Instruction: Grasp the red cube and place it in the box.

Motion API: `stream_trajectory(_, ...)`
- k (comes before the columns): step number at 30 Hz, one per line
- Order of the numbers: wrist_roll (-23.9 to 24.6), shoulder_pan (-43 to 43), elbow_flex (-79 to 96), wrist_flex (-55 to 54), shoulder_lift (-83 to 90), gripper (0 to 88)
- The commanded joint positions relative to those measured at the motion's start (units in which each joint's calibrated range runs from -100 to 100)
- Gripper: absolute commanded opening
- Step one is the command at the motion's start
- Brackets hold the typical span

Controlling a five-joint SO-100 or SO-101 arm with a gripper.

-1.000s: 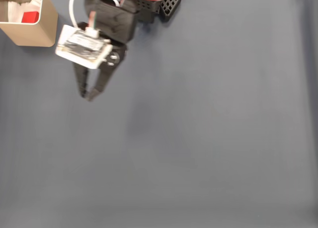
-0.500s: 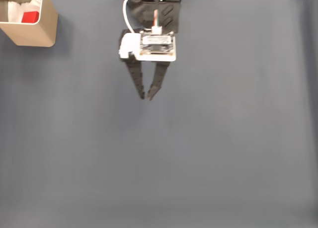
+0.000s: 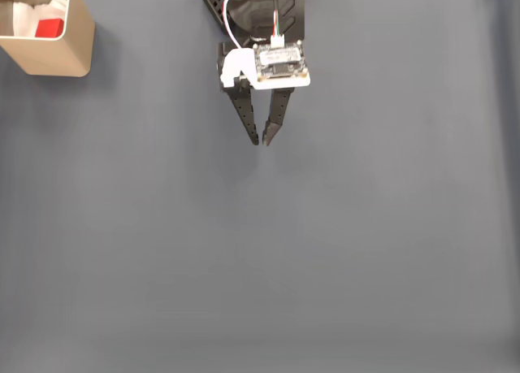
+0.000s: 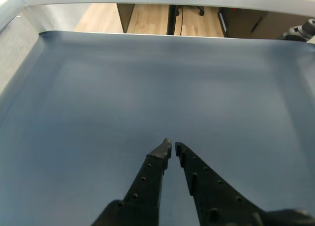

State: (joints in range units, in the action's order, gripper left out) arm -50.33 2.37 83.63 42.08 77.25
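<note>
Already the red cube (image 3: pixel 49 28) lies inside the box (image 3: pixel 50 58), at about ten o'clock from the gripper (image 3: pixel 263 140), well apart. The jaws are nearly closed, holding nothing. The cube seems light and stiff; opposite flat faces would give the best hold.

Red cube (image 3: pixel 49 28) lies inside the box (image 3: pixel 50 55); pincer (image 3: pixel 262 141) apart.

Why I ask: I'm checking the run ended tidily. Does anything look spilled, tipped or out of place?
Nothing stands out. The red cube lies inside the box, which stands upright at the mat's corner. The gripper is nearly shut, holding nothing.
</note>
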Motion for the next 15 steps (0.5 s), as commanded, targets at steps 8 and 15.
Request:
stream_trajectory(8, 0.83, -0.10, 9.43, -0.04, 7.93, 0.0)
stream_trajectory(15, 0.83, -1.45, 16.09, 1.44, 13.13, 0.0)
